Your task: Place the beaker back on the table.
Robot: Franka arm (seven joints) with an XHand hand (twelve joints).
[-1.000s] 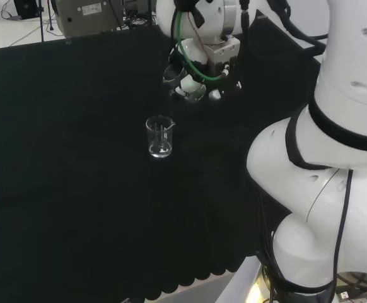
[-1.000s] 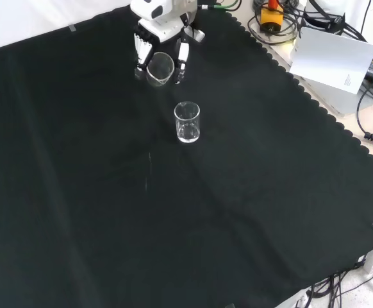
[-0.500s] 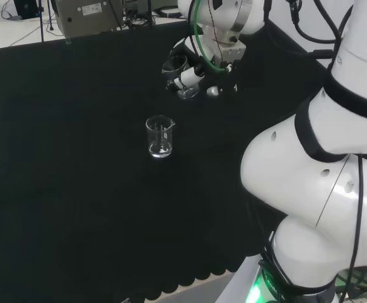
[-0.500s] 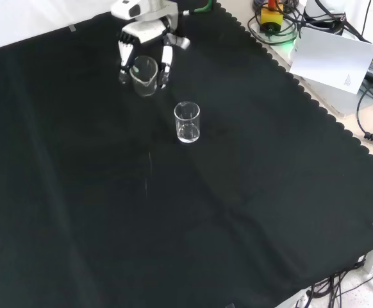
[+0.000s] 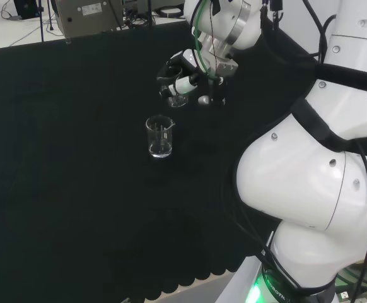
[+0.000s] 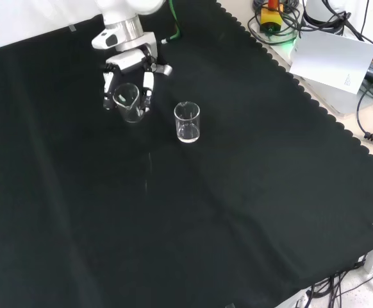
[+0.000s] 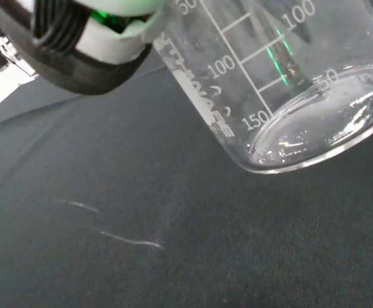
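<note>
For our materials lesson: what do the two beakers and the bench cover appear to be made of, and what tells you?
Held beaker in the hand: clear glass or plastic, glossy; the cloth shows through, and it bears printed graduations.
Standing beaker: the same clear, shiny look.
Bench cover: matte black fabric with faint creases and a scalloped edge.

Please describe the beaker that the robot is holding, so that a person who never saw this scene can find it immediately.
In the front view, find the white arm entering at the top of the black cloth; at its end is the black and white robot hand. The held beaker is the clear glass between its fingers. Unlike the second beaker, which stands free and upright to the right, this one is gripped and slightly tilted.
</note>
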